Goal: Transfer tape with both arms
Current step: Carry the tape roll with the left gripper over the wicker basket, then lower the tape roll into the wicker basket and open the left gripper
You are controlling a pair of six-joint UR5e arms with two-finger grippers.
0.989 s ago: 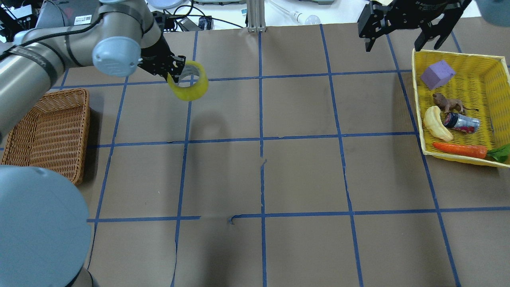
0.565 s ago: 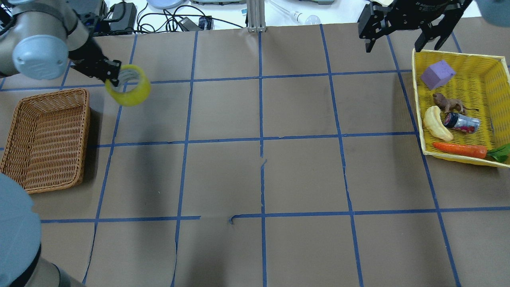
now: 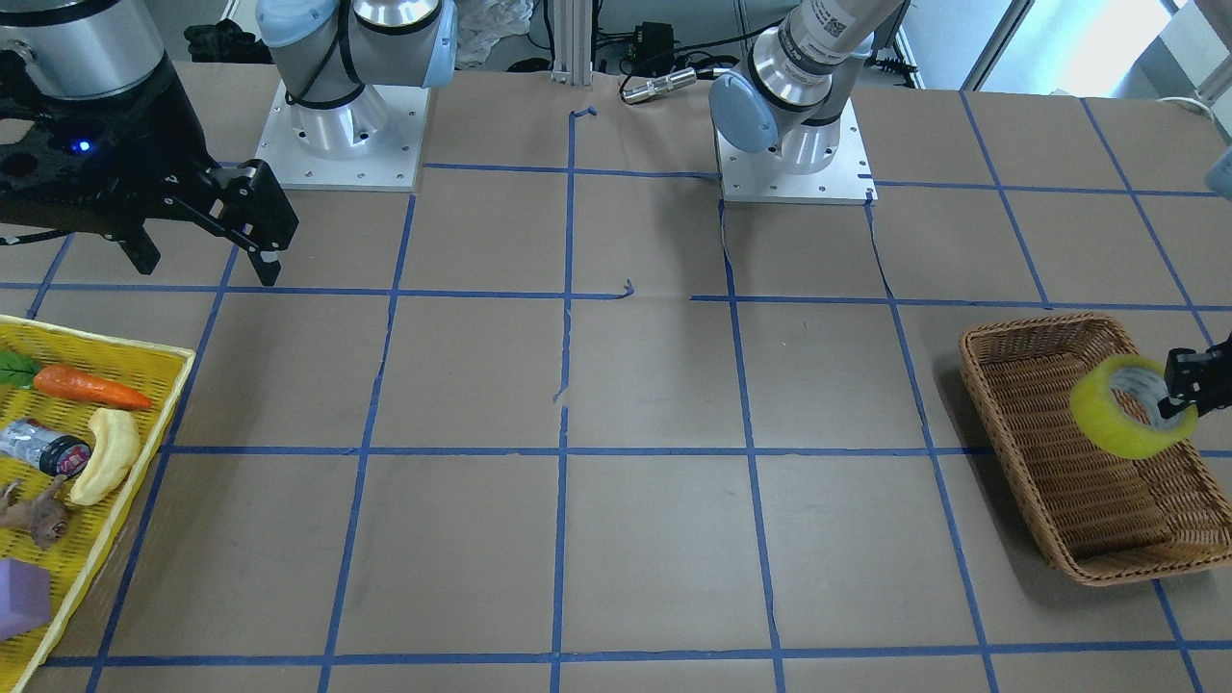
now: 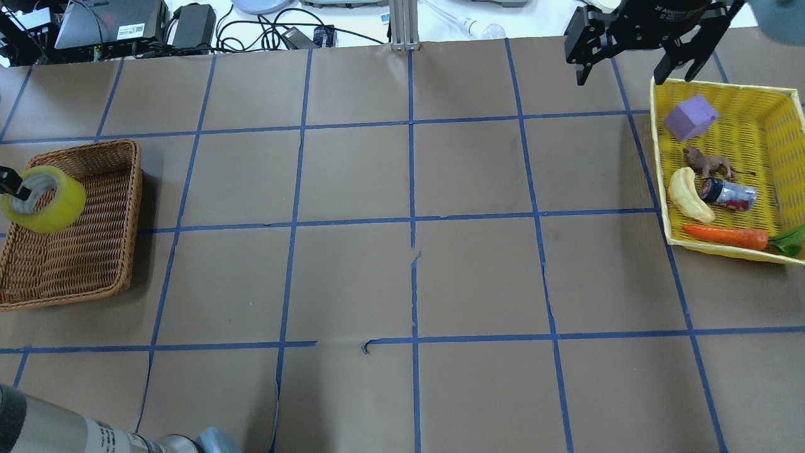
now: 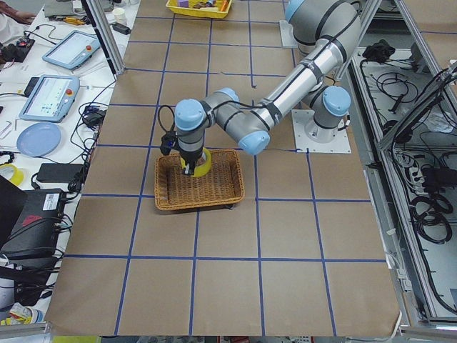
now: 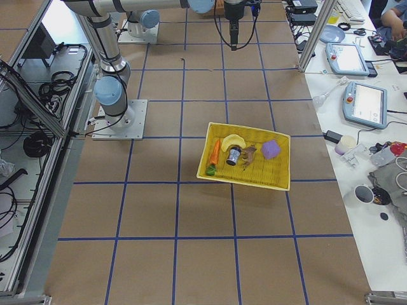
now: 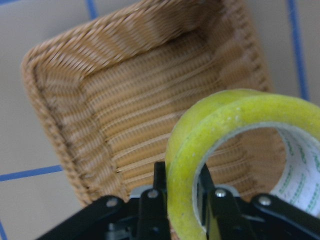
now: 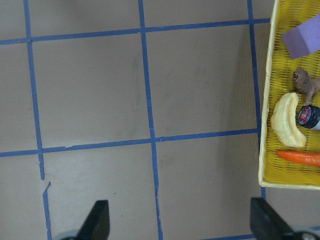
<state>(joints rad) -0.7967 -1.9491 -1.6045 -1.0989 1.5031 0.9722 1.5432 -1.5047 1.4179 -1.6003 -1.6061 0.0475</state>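
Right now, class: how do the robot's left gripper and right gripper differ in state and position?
The left gripper is shut on the tape; the right gripper is open and empty. The left gripper hangs over the wicker basket; the right gripper hangs beside the yellow basket. Both are black two-finger grippers.

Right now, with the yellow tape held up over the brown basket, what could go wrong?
1. The left end effector pinches only one wall of the tape, and the roll hangs tilted. If it is let go from that height, it might land on its edge, bounce and roll.
2. In the overhead view the tape seems off-centre over the wicker basket, nearer its outer side. It could clip the rim and tumble out onto the table.
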